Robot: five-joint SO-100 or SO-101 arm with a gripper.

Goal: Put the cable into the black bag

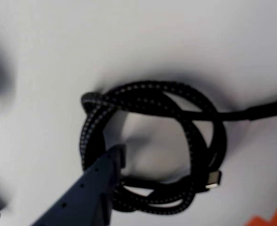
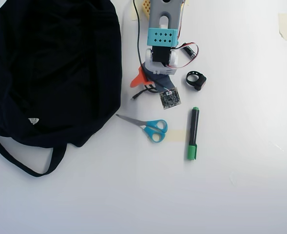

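A coiled black braided cable (image 1: 152, 108) lies on the white table, its metal plug (image 1: 214, 178) at the coil's lower right. My gripper (image 1: 192, 186) is open. The dark blue finger (image 1: 103, 174) has its tip inside the coil's loop. The orange finger (image 1: 270, 219) shows at the bottom right, outside the coil. The coil's right side lies between them. In the overhead view the gripper (image 2: 146, 87) covers most of the cable; only an end (image 2: 136, 95) sticks out. The black bag (image 2: 55, 68) lies to the left, its edge close to the gripper.
Blue-handled scissors (image 2: 153, 127) lie just below the gripper in the overhead view. A green marker (image 2: 192, 132) and a small black ring-shaped object (image 2: 196, 79) lie to the right. The bag's strap (image 2: 16, 161) trails at the lower left.
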